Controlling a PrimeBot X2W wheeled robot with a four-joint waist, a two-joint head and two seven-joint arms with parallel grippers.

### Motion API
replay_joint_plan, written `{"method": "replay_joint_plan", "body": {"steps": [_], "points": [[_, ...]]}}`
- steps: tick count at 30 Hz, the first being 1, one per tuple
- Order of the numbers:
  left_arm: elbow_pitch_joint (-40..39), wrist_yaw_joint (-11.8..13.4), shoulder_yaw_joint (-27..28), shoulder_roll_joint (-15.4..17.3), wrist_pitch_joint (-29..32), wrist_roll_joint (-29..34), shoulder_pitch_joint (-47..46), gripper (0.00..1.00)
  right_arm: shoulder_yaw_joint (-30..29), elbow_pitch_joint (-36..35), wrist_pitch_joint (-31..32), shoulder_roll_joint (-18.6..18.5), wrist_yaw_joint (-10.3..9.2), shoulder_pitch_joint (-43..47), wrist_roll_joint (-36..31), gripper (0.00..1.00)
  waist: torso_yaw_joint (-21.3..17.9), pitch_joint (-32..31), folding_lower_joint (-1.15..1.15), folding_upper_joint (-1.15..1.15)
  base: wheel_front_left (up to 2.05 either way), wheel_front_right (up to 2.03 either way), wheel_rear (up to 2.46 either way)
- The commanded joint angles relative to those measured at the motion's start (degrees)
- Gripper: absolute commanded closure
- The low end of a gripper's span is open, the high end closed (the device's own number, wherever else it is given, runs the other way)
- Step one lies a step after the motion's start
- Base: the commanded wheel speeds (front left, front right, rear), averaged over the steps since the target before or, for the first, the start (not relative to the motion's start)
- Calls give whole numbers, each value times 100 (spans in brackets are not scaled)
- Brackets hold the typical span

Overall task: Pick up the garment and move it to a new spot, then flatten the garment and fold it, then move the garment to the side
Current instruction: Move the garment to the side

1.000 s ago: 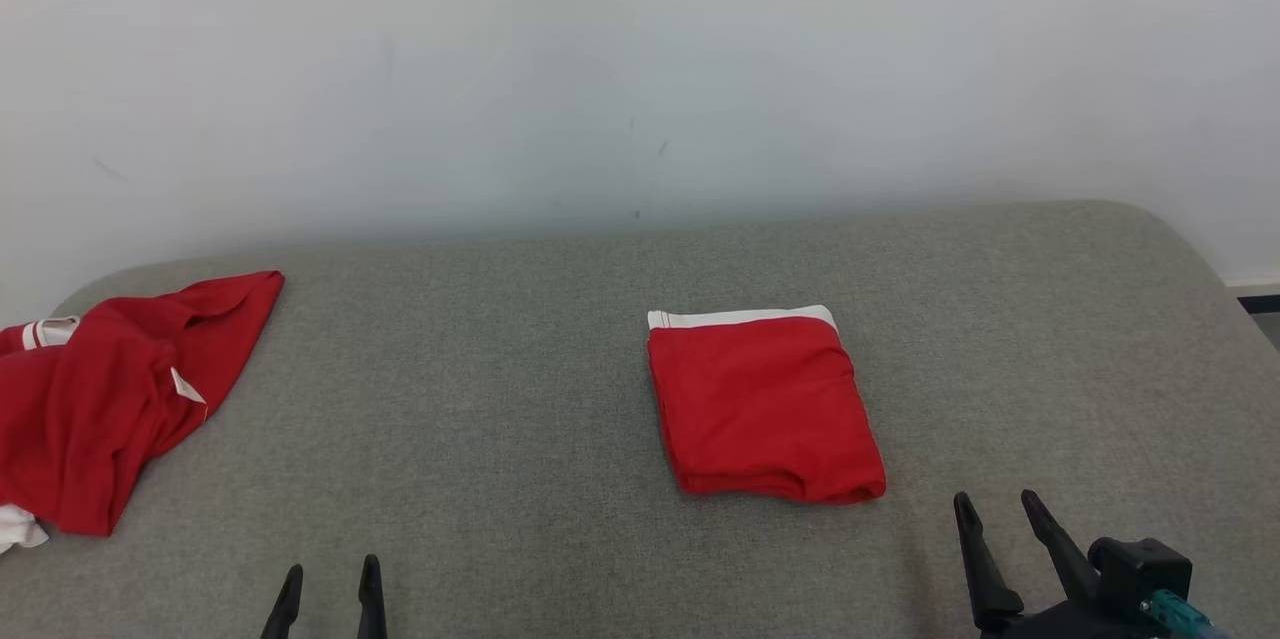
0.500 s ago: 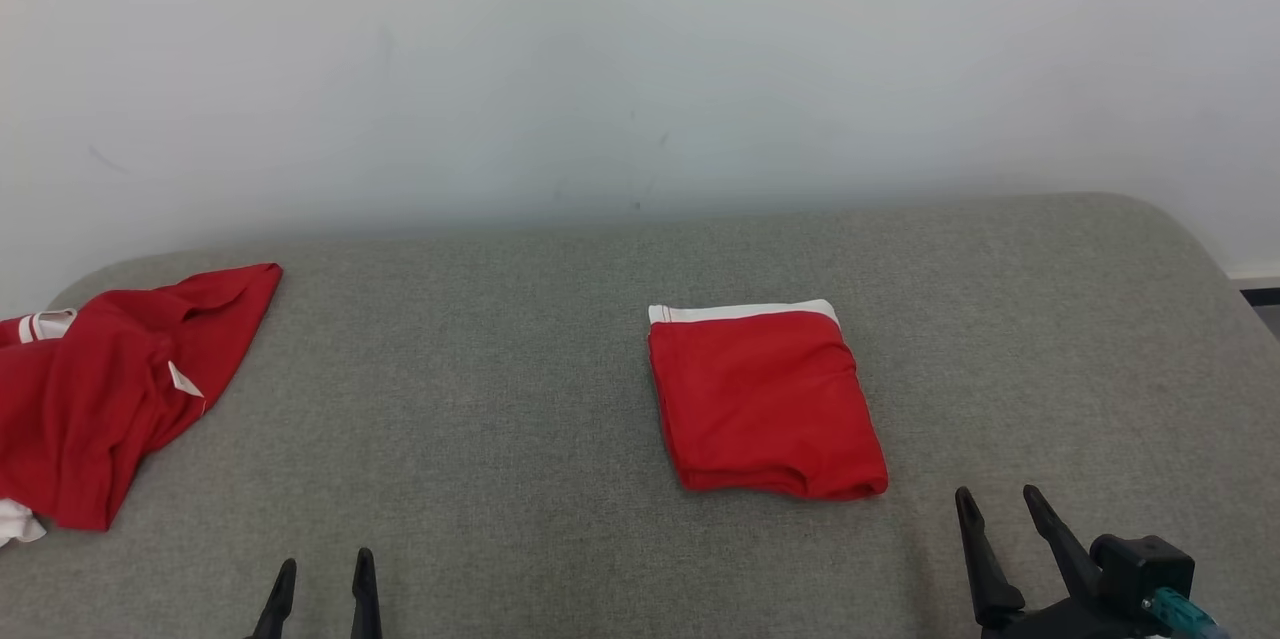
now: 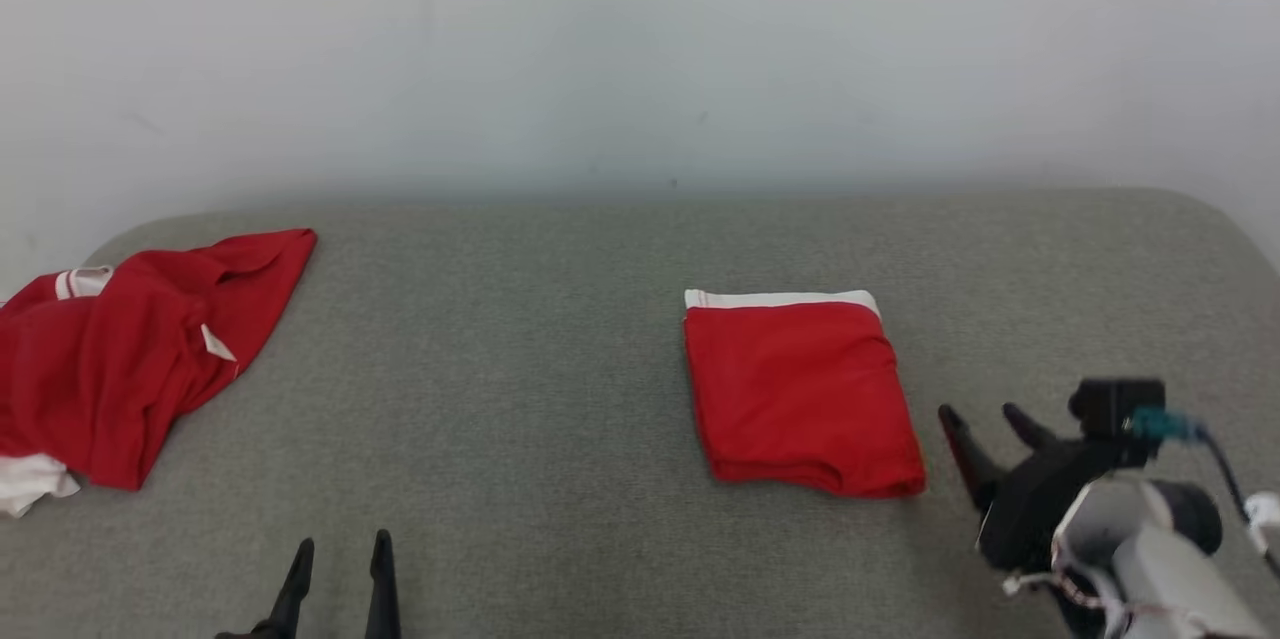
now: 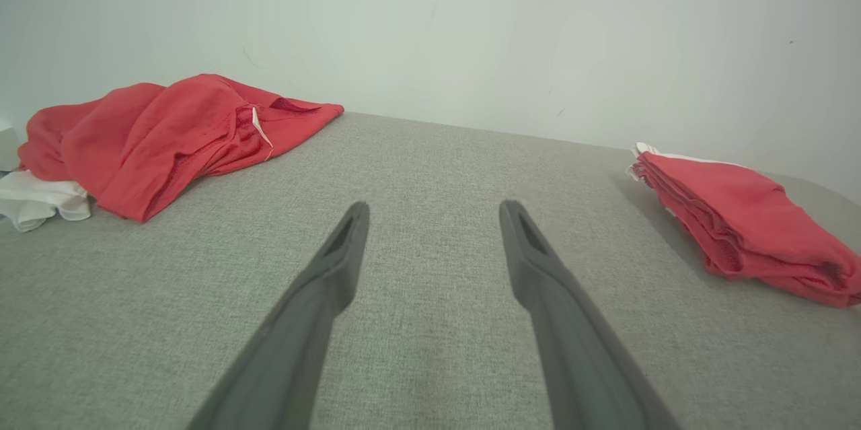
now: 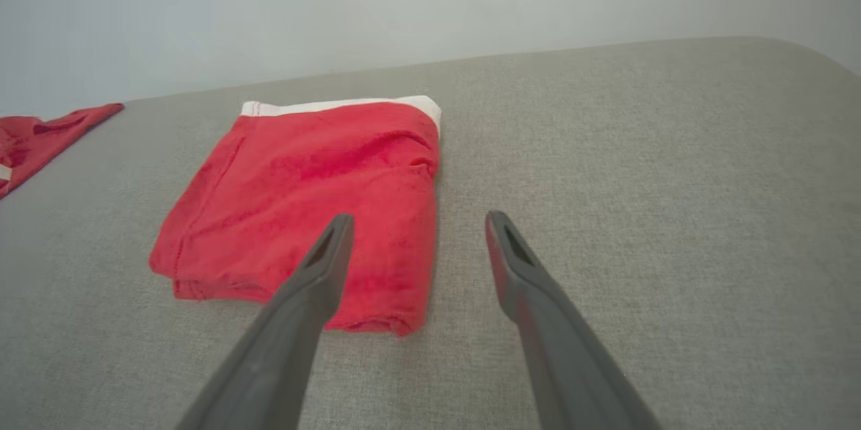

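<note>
Right gripper is hovering open and empty, just right of the folded red garment, which is lying right of centre on the grey cushion. Left gripper is hanging open and empty at the near edge. Crumpled red cloth is lying far left.

The grey fabric counter is viewed from above by the head camera, faced toward the pale wall. Low, close views are taken along the left pincer and right pincer; the folded red garment is shared by all three.
</note>
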Motion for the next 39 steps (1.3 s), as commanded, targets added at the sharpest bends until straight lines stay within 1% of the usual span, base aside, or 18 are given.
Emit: {"method": "replay_joint_plan", "body": {"steps": [1, 2, 4, 6, 10, 14, 16, 22, 26, 30, 33, 35, 36, 37, 38, 39], "points": [[-58, 1, -63, -6, -18, -20, -62, 0, -124, 101, 476, -64, -13, -259, 114, 0, 216, 117, 0, 0, 0, 0, 0], [-78, 9, -109, -6, -18, -31, -60, 0, -168, 157, 781, -92, -13, -403, 105, 0, 287, 150, 0, 0, 0, 0, 0], [-124, 42, -196, -2, -18, -65, -35, 0, -396, 449, 1436, -214, -14, -660, -132, 0, 432, 216, 0, 0, 0, 0, 0], [-187, 36, -314, -7, -18, -78, -75, 0, -683, 659, 2056, -147, -13, -931, -230, 0, 618, 331, 0, 0, 0, 0, 0], [-354, 100, -466, -4, -18, -116, -154, 0, -1220, 881, 2815, -97, -13, -1337, -557, 0, 963, 556, 0, 0, 0, 0, 0], [-515, 149, -631, -1, -18, -168, -207, 0, -1570, 907, 3243, -109, -13, -1536, -958, 0, 1246, 779, 0, 0, 0, 0, 0], [-544, 154, -684, -5, -18, -200, -237, 0, -1802, 917, 3405, -47, -13, -1602, -1058, 0, 1355, 862, 0, 0, 0, 0, 0], [-614, 225, -830, -5, -18, -301, -278, 0, -2328, 882, 3903, 141, -13, -1651, -1418, 0, 1552, 1060, 0, 0, 0, 0, 0], [-663, 279, -943, -6, -18, -354, -356, 0, -2498, 732, 4067, 177, -13, -1565, -1765, 0, 1619, 1197, 0, 0, 0, 0, 0], [-681, 307, -1030, -3, -18, -399, -399, 0, -2643, 654, 4215, 258, -13, -1508, -1966, 0, 1640, 1291, 0, 0, 0, 0, 0], [-692, 348, -1094, -4, -18, -437, -451, 0, -2720, 617, 4490, 374, -13, -1408, -2124, 0, 1620, 1363, 0, 0, 0, 0, 0], [-703, 354, -1110, -3, -18, -442, -483, 0, -2648, 554, 4697, 423, -13, -1337, -2163, 0, 1583, 1404, 0, 0, 0, 0, 0], [-705, 362, -1115, -4, -18, -441, -496, 0, -2600, 501, 4770, 410, -13, -1297, -2190, 32, 1560, 1422, 0, 0, 0, 0, 0], [-709, 369, -1126, -4, -18, -451, -509, 0, -2555, 426, 4801, 379, -13, -1274, -2205, 70, 1531, 1441, 0, 0, 0, 0, 0], [-714, 370, -1134, -5, -18, -452, -519, 0, -2479, 359, 4856, 342, -13, -1245, -2210, 97, 1499, 1460, 0, 0, 0, 0, 0], [-715, 372, -1144, -4, -18, -451, -532, 0, -2392, 297, 4906, 288, -13, -1210, -2200, 100, 1463, 1476, 0, 0, 0, 0, 0]]}}
